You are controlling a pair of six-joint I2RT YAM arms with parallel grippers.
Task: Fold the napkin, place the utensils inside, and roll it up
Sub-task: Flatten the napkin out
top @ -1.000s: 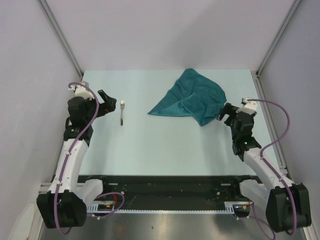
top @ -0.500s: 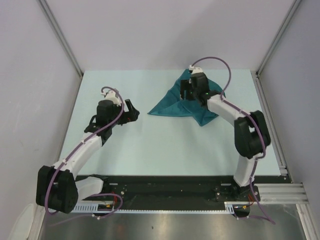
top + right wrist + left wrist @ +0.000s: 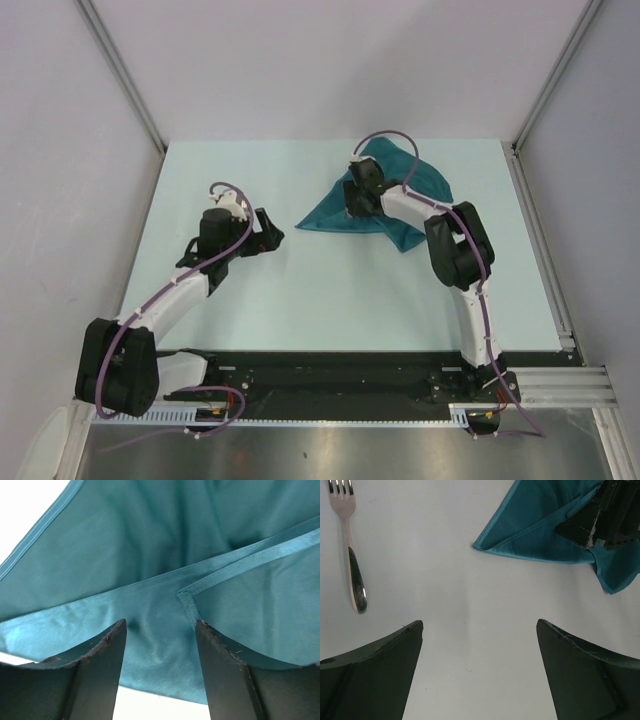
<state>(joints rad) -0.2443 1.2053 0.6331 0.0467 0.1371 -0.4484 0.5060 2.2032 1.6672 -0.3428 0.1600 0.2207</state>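
The teal napkin (image 3: 325, 213) lies crumpled at the back right of the table. It fills the right wrist view (image 3: 150, 555) and shows in the left wrist view (image 3: 535, 530). My right gripper (image 3: 352, 208) is open, low over the napkin's left part, with its fingertips (image 3: 160, 625) on either side of a fold near a hemmed corner. The silver fork (image 3: 350, 555) lies on the table to the left of my open, empty left gripper (image 3: 477, 630). In the top view my left gripper (image 3: 268, 232) hides the fork.
The pale table (image 3: 330, 290) is walled on the left, back and right. The right arm (image 3: 455, 250) arches over the napkin's right side. The right gripper's black body (image 3: 605, 515) shows on the cloth in the left wrist view.
My right arm swung from the table's right side over the napkin and moved left along it. My left arm moved right and forward, covering the fork in the top view.
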